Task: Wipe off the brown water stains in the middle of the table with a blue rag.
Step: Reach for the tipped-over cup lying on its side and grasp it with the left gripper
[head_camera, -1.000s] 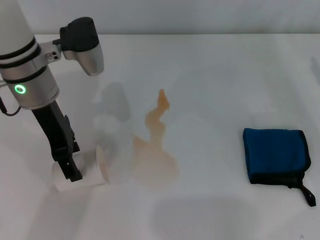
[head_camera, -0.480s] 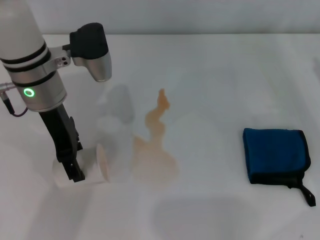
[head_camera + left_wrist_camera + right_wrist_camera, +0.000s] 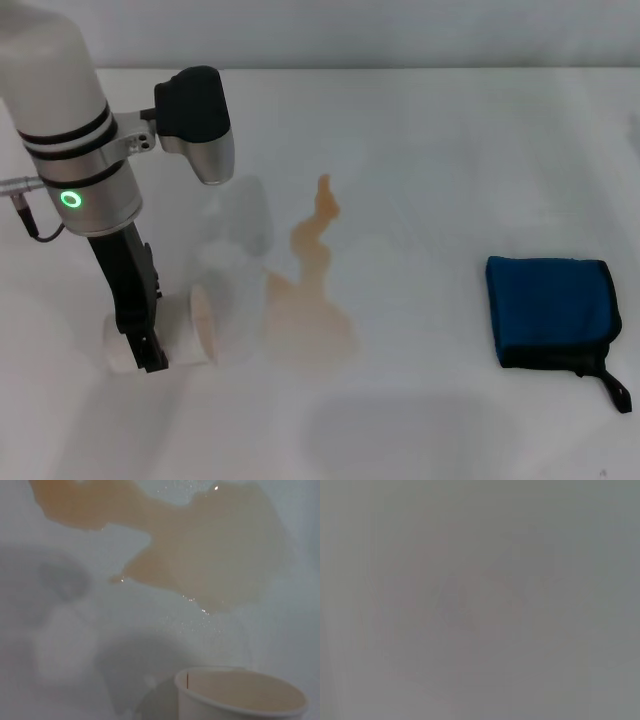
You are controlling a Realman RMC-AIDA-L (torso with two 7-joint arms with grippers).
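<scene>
Left tool [image 3: 147,352] grips the tipped paper cup [image 3: 190,331]; next, you must fetch the blue rag [image 3: 548,310] at right for the brown water stains [image 3: 305,315].

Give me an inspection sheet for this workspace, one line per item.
Surface: white table, wet in the middle.
Job's things: brown water stains unwiped, a wide blob with a thin tail; blue rag folded on the robot's right side, apart from the stain, untouched.
Clutter: white paper cup on its side beside the stain, mouth toward it.
Grippers: left hand is at the cup; right hand not in view, and its wrist view shows only grey.
Cables: a thin dark cable at the left arm's wrist.
Surroundings: nothing seen.
</scene>
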